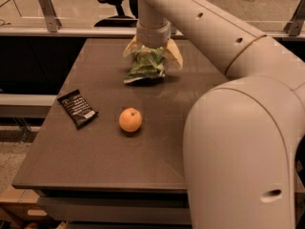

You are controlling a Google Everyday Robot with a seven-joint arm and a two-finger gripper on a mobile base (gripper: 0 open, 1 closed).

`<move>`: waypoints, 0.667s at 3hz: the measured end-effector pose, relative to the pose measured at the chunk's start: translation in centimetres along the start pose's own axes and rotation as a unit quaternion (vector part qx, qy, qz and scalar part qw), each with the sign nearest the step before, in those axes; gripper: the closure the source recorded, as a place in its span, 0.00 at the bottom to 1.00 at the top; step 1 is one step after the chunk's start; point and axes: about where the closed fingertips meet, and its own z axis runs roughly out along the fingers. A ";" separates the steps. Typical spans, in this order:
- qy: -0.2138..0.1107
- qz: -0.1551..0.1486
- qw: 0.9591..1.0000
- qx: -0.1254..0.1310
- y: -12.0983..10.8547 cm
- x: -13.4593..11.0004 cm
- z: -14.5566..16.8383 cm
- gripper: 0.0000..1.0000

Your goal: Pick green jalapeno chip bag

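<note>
- Closing on the crinkly green jalapeno chip bag (pixel 145 66) looks like the step in hand, since the two-finger gripper (pixel 152 52) hangs right over it at the far side of the dark brown flat table (pixel 95 166).
- Squeezing the upper half of the bag, across its width, seems the safest hold. The foil is slippery and full of air, so a shallow pinch at the pale sealed end could slide off.
- Shutting slowly should let the crinkly film fold between the pads rather than squirt out sideways. A straight lift then keeps the bag from dragging on the tabletop.
- Standing apart, the jaws are spread wider than the bag, and the pale fingers (pixel 174 55) flank it, one on each side of its top.
- Lying between the jaws, the bag leans with its lower edge on the table just below them. Whether the pads already press the foil I cannot tell, and nothing reads as clamped.
- Sitting well clear on the near side of the jaws is a round orange fruit (pixel 130 119). A small black wrapper with a white label (pixel 77 108) lies further off to the left, so neither should get in the way.
</note>
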 end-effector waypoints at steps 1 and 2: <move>-0.003 -0.001 1.000 -0.012 -0.8 0.5 1.0 0.00; 0.001 -0.001 1.000 -0.006 -1.1 0.7 1.3 0.18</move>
